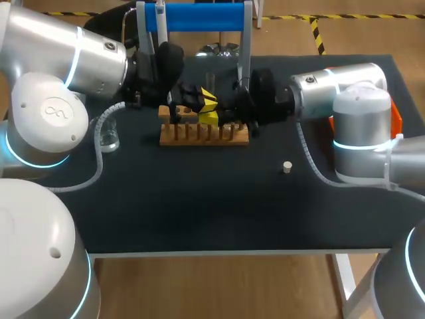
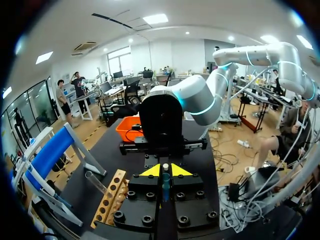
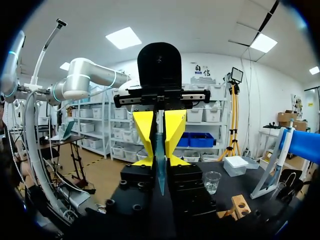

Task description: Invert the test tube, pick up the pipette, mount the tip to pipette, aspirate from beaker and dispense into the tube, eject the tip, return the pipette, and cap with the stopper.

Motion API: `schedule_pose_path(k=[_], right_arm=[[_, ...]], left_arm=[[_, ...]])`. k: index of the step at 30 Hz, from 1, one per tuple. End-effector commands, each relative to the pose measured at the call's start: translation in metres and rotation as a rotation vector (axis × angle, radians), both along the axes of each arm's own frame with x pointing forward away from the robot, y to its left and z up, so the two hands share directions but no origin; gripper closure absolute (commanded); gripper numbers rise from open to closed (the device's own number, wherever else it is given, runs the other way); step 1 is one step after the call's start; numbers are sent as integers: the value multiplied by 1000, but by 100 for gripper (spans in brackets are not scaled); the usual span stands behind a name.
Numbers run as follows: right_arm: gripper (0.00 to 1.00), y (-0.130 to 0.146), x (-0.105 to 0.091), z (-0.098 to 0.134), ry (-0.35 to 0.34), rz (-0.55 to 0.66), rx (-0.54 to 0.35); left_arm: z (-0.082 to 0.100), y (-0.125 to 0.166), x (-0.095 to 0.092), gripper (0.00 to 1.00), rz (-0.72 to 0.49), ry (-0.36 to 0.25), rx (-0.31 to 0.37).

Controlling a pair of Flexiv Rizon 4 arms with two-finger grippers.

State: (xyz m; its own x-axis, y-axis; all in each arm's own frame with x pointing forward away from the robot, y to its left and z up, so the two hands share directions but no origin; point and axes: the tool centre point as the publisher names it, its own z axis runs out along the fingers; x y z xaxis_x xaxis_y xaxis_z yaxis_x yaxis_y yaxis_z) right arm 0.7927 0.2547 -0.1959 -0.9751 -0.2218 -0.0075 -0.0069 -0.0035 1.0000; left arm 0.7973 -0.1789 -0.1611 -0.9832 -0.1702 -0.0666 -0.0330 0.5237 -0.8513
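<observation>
Right wrist view shows what the head view hides: the left pincer (image 3: 160, 154) closed on the pipette, held between both arms above the rack (image 1: 204, 134), likely so it can be passed across. Whether the right pincer (image 3: 161, 174) also clamps it I cannot tell. Only the head view shows the stopper (image 1: 287, 167), lying apart at the near right of the surface (image 1: 199, 212).

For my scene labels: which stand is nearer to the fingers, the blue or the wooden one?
The wooden rack, the low block with a row of holes, just beside both pairs of fingers; the blue stand is behind it.
</observation>
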Motion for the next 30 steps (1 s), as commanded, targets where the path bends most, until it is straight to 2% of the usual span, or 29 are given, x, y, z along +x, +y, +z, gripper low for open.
schedule_pose_path(k=[1,6,7,8,17,24,30], right_arm=[[100,-1,1,0,0,3,0],[100,-1,1,0,1,3,1],[100,-1,1,0,1,3,0],[100,-1,1,0,0,2,0],[100,-19,3,0,-7,-10,3],[100,-66,8,-1,-19,-46,-5],[100,-101,11,-11,-11,-70,-27]], left_arm=[[0,1,0,100,-4,2,-1],[0,1,0,100,-4,2,-1],[0,1,0,53,-4,2,-1],[0,1,0,0,-4,2,-1],[0,1,0,0,-4,2,-1],[0,1,0,0,-4,2,-1],[0,1,0,0,-4,2,-1]])
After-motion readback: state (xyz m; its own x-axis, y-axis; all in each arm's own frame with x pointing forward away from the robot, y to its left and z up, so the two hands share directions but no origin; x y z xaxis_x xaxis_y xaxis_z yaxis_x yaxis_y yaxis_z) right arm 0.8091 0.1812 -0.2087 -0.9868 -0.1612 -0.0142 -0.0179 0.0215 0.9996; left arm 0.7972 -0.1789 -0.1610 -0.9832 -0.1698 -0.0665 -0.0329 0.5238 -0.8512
